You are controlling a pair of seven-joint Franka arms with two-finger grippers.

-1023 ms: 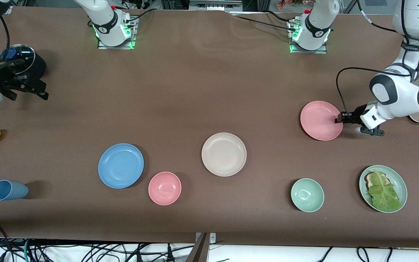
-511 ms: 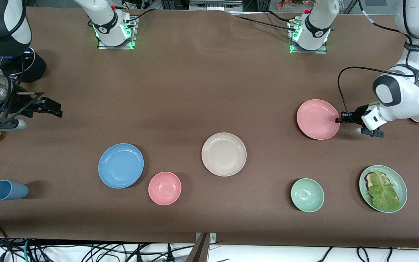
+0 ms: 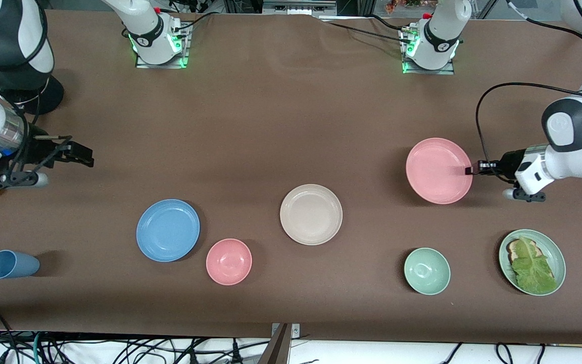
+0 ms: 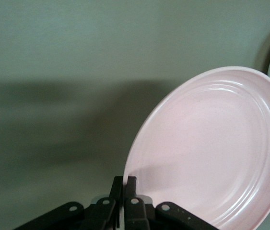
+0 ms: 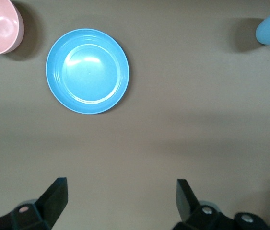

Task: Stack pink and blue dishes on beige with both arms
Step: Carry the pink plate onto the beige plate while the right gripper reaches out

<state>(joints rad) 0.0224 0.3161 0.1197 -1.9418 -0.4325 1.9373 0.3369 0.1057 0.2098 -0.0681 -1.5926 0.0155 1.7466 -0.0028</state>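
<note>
Blue cup (image 3: 12, 264): on its side at the right arm's end of the table, nearest the front camera, its mouth turned toward that end.
Pink bowl (image 3: 229, 261): upright, just beside the blue plate and nearer the camera.
Blue plate (image 3: 167, 230): flat on the table, face up (round, so it has no long axis).
Beige plate (image 3: 311, 214): flat, face up, mid-table, nothing on it.
Pink plate (image 3: 438, 170): raised off the table and tilted, its shadow on the cloth beneath it, toward the left arm's end, well apart from the beige plate.
Left gripper (image 3: 469, 170): fingers (image 4: 130, 188) clamped on the pink plate's rim, on the edge toward the left arm's end.
Right gripper (image 3: 71, 151): fingers spread wide, holding nothing, over bare table near the right arm's end.
</note>
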